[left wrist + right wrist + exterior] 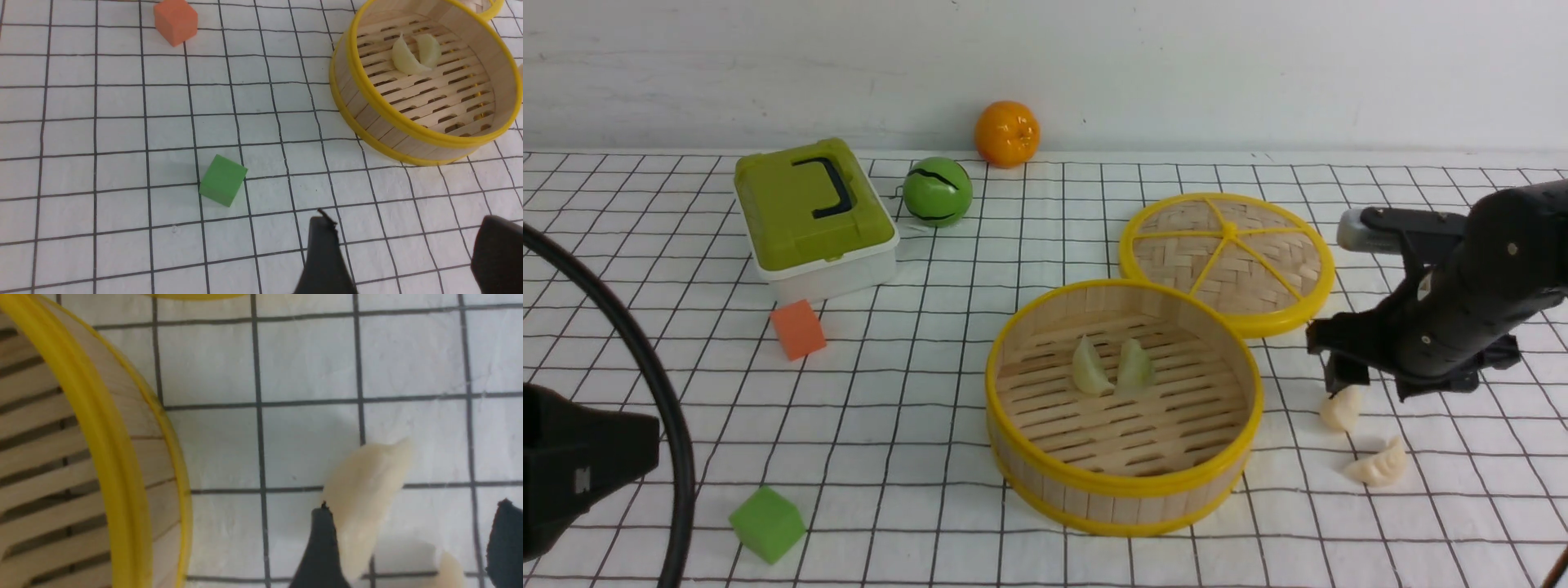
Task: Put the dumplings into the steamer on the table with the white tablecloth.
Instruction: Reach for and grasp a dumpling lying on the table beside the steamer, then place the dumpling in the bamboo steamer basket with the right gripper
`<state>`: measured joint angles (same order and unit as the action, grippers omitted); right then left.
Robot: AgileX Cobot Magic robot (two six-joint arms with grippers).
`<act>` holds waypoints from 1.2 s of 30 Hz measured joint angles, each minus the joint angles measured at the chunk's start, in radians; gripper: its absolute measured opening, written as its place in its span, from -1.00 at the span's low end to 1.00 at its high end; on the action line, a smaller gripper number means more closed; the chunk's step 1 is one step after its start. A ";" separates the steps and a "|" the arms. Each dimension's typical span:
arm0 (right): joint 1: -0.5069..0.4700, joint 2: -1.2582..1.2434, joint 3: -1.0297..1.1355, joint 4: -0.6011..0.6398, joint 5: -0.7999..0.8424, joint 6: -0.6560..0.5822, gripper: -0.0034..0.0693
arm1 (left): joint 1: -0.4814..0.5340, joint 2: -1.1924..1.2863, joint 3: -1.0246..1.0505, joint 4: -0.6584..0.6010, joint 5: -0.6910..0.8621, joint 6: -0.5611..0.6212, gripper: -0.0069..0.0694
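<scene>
The steamer (1123, 486) stands on the white tablecloth (915, 408) near the middle, with two pale greenish dumplings (1089, 367) (1135, 365) on its slatted floor. Two cream-white dumplings (1342, 408) (1379, 465) lie on the cloth to its right. My right gripper (1384, 382) is open just above them. In the right wrist view (414, 508) one cream dumpling (363, 494) lies against one finger and the other (449, 571) between the jaws. My left gripper (408, 222) is open and empty over bare cloth at the near left, short of the steamer (408, 130).
The flat woven lid (1227, 260) lies behind the steamer to the right. A green lidded box (813, 216), a green ball (937, 192) and an orange (1007, 133) sit at the back. An orange cube (798, 328) and a green cube (767, 523) lie on the left.
</scene>
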<state>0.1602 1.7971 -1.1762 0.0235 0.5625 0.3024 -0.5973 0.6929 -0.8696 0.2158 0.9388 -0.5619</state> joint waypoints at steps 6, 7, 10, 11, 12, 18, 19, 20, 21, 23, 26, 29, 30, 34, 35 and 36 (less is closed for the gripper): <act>0.000 0.091 -0.020 0.012 -0.032 0.001 0.48 | 0.000 0.000 0.000 0.006 0.003 0.000 0.39; 0.000 0.111 -0.021 0.017 -0.032 0.001 0.46 | 0.000 0.000 0.000 0.009 0.004 0.000 0.39; 0.000 0.120 -0.021 0.017 -0.034 0.001 0.32 | 0.000 0.000 0.000 0.012 0.005 0.000 0.38; 0.000 0.120 -0.022 0.017 -0.034 0.001 0.30 | 0.000 0.000 0.000 0.012 0.005 0.000 0.38; 0.000 0.120 -0.022 0.017 -0.031 0.001 0.13 | 0.000 0.000 0.000 0.014 0.005 0.000 0.36; 0.000 0.073 -0.022 0.013 -0.002 -0.004 -0.25 | 0.000 0.000 0.000 0.034 0.005 0.000 0.25; 0.000 0.050 -0.022 0.011 0.005 -0.011 -0.26 | 0.000 0.000 0.000 0.035 0.005 0.000 0.22; 0.000 0.023 -0.022 0.008 0.014 -0.026 -0.26 | 0.000 0.000 0.000 0.037 0.005 0.000 0.20; 0.000 0.017 -0.022 0.008 0.016 -0.030 -0.26 | 0.000 0.000 0.000 0.037 0.005 0.000 0.20; 0.001 -0.049 -0.022 0.009 0.042 -0.072 -0.26 | 0.000 0.000 0.000 0.037 0.005 0.000 0.14; 0.031 -0.146 -0.027 0.034 0.103 -0.152 -0.26 | 0.000 0.000 0.000 0.037 0.006 0.000 0.09; 0.125 -0.220 -0.053 0.109 0.190 -0.259 -0.26 | 0.000 0.000 0.000 0.037 0.005 0.000 0.04; 0.153 -0.228 -0.059 0.137 0.203 -0.284 -0.26 | 0.000 0.000 0.000 0.037 0.004 0.000 0.03; 0.305 -0.219 -0.063 0.222 0.212 -0.326 -0.26 | 0.000 0.000 0.000 0.037 0.004 0.000 0.03; 0.330 -0.212 -0.063 0.233 0.206 -0.329 -0.26 | 0.000 0.000 0.000 0.037 0.004 0.000 0.03; 0.341 -0.208 -0.063 0.234 0.204 -0.330 -0.26 | 0.000 0.000 0.000 0.037 0.004 0.000 0.03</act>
<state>0.5014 1.5893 -1.2391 0.2575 0.7665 -0.0273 -0.5973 0.6929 -0.8698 0.2532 0.9427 -0.5619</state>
